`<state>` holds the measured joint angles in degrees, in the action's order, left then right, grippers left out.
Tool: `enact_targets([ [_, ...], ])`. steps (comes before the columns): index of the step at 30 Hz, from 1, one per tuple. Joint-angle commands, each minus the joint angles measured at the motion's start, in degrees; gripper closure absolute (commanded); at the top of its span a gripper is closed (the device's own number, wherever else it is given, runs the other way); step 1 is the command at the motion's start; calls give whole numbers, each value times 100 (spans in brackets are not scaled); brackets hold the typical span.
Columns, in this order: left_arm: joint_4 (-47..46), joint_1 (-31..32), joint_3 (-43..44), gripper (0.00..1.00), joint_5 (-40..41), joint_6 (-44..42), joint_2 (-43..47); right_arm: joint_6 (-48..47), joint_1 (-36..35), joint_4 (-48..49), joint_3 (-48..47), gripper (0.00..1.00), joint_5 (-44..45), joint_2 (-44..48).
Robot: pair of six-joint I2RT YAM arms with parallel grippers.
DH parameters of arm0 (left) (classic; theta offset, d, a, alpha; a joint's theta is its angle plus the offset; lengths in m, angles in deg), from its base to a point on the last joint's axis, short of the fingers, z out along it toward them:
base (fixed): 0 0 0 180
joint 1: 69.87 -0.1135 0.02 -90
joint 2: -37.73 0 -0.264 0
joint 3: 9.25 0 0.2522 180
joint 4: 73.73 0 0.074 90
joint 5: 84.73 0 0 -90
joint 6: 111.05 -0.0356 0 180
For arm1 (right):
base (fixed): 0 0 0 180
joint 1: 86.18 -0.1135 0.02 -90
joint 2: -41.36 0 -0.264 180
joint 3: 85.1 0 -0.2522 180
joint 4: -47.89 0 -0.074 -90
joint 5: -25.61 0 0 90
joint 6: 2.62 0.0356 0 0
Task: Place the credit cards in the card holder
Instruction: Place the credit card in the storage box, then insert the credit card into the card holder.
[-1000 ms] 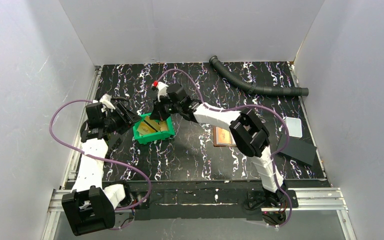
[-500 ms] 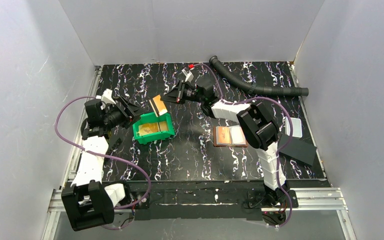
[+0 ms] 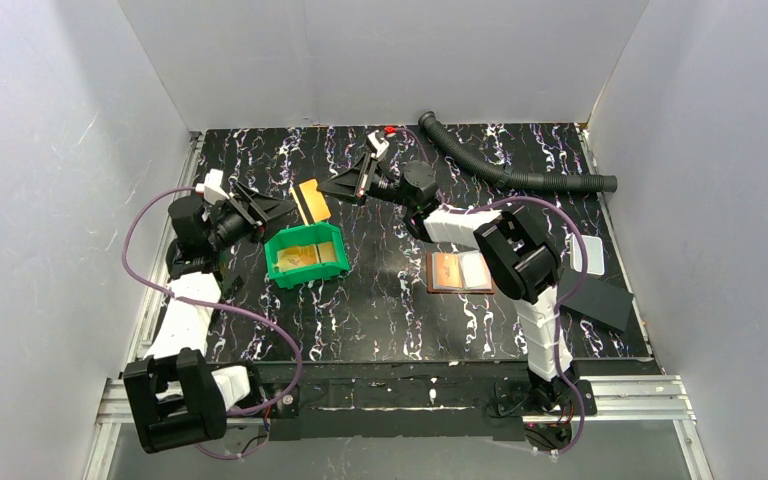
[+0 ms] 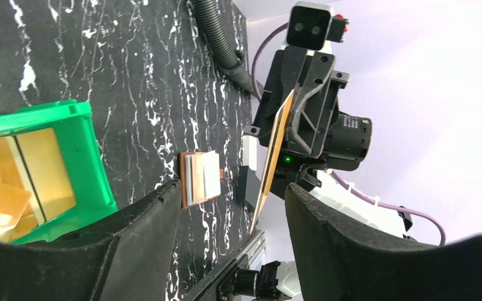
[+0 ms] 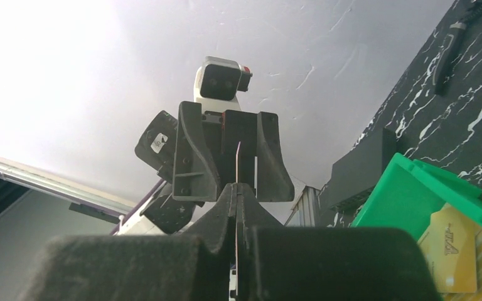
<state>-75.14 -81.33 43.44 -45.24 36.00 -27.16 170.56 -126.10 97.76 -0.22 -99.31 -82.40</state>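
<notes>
The orange credit card (image 3: 310,203) is in the air above the green bin (image 3: 332,262), gripped at its right side by the right pincer (image 3: 332,189). It sticks out leftward from the fingertips. From above it looks longer front to back than across, with a broad face tilted up. Both wrist views show it edge-on: a thin, slightly leaning line (image 4: 272,152) from the left wrist, a hairline (image 5: 237,164) from the right.

It is orange-yellow with a black stripe. More cards (image 3: 300,256) of the same colour lie flat in the bin.

The card holder (image 3: 459,272) lies open and flat on the counter (image 3: 390,320), brown with pale inner pockets, well apart from the held card.

The right pincer is clamped on the card. The left pincer (image 3: 286,209) faces it with fingers (image 4: 157,219) spread and empty, and its tips are just beside the card's free edge. Whether they touch cannot be told.
</notes>
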Motion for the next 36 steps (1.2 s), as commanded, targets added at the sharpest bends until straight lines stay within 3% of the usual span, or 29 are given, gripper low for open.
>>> enact_targets([
  [1, -793, 90, -94, 41, -215, 414, 361, 192, -7, 560, 61, 99, 29, 415],
  [8, -860, 430, 76, 53, -61, 555, 241, 320, -7, 713, 180, 99, 56, 522],
  [20, -869, 926, 106, 100, 650, 458, 524, 142, 26, 605, 708, 99, 84, 964],
  [21, -872, 972, 98, 100, 679, 419, 534, 51, 63, 502, 831, 97, 90, 1056],
  [23, -864, 1055, 45, 100, 733, 371, 521, -245, 201, 158, 1170, 78, 52, 1317],
  [26, -848, 1354, -63, 100, 837, 266, 469, -1498, 632, -1521, 1626, 58, -251, 1887],
  [28, -772, 1613, -147, 100, 1069, 108, 428, -2436, 1024, -2601, 2085, 50, -274, 2416],
  [30, -620, 1993, -170, 100, 1359, -129, 324, -3723, 1473, -4266, 2438, 41, -31, 2970],
  [33, -376, 2766, -50, 100, 1873, -461, -19, -6120, 1930, -7339, 2237, 32, 1264, 3528],
  [36, -356, 3514, 101, 100, 2388, -643, -444, -6984, 2232, -8416, 2340, 27, 2581, 3834],
])
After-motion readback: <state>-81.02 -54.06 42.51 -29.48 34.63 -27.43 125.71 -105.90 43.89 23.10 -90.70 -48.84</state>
